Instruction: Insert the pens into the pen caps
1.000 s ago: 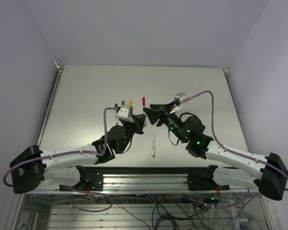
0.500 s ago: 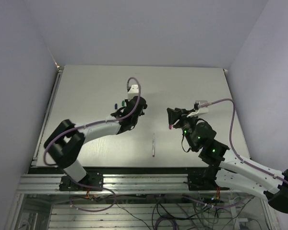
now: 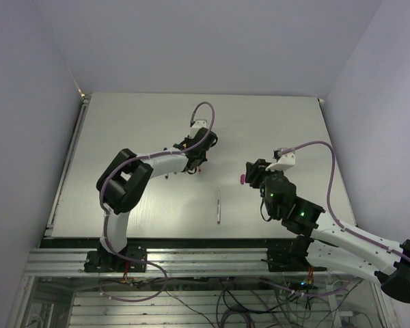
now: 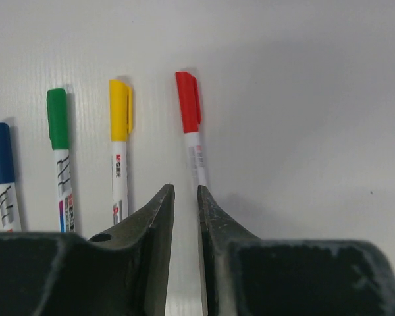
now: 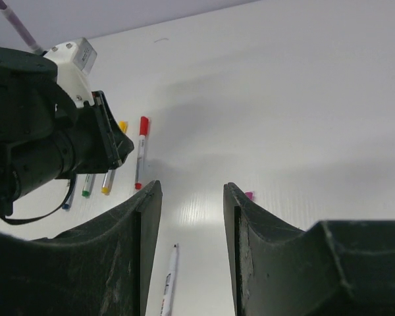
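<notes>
Four capped pens lie side by side in the left wrist view: blue (image 4: 0, 155), green (image 4: 57, 118), yellow (image 4: 119, 108) and red (image 4: 187, 102). My left gripper (image 4: 185, 191) hovers low over their barrels, jaws a narrow gap apart with nothing between them; the red pen's barrel runs behind the right finger. From above it (image 3: 197, 162) covers most of the row. My right gripper (image 5: 191, 187) is part open and empty. A magenta cap (image 5: 249, 195) lies on the table just past its right finger (image 3: 242, 180). One uncapped pen (image 5: 170, 276) lies below the jaws (image 3: 219, 207).
The left arm (image 5: 33, 138) fills the left of the right wrist view, close to the red pen (image 5: 140, 155). The white table (image 3: 123, 123) has a raised edge along its left side and a metal rail at the front.
The left arm has come down over the row of pens. The right arm has drawn back to the right, and its wrist has dropped lower.
</notes>
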Controlling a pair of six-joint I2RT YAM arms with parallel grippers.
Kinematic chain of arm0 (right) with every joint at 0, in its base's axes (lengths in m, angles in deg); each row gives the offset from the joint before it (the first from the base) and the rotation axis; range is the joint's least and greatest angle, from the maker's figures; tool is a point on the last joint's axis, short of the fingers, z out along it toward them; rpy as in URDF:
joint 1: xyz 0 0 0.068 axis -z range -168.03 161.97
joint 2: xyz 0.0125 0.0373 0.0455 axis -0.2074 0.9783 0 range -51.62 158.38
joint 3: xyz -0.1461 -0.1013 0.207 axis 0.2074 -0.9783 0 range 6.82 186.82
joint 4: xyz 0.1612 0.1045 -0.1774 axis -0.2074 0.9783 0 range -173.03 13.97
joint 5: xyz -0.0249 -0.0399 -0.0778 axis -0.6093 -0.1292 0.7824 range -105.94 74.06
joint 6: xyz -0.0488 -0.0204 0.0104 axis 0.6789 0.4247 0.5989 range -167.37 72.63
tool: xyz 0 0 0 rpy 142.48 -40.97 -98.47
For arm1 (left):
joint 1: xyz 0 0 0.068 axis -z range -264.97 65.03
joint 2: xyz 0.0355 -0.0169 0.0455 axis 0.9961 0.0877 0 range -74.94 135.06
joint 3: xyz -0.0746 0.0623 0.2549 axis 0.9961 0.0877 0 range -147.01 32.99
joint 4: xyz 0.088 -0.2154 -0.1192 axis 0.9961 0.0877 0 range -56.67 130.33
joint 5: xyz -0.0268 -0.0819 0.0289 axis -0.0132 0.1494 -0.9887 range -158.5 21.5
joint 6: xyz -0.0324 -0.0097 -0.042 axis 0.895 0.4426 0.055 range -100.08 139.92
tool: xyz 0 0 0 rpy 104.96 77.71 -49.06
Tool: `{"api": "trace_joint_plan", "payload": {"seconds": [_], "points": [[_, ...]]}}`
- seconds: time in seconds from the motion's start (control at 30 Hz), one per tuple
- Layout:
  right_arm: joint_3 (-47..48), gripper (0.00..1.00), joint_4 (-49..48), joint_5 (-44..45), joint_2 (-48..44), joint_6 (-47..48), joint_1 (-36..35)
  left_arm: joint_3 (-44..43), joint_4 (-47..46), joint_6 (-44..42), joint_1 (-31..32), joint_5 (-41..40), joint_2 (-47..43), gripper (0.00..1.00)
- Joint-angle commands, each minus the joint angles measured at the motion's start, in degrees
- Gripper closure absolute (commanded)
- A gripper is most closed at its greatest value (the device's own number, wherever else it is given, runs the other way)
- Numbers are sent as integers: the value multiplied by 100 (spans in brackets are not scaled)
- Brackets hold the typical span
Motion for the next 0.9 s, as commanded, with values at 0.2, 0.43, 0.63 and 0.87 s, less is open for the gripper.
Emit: {"api": "trace_joint_plan", "payload": {"seconds": [0.2, 0.43, 0.63, 0.87], "points": [[-11, 58, 120, 241, -83, -149, -19, -484, 249, -69, -161, 67, 364, 71], [64, 58, 106, 403, 179, -2, -10, -107, -18, 5, -159, 438, -134, 69], [287, 47, 518, 650, 699, -386, 142, 576, -363, 152, -138, 1016, -864, 64], [275, 33, 587, -1605, 1260, -874, 2049, 1368, -541, 180, 512, 908, -1729, 62]]}}
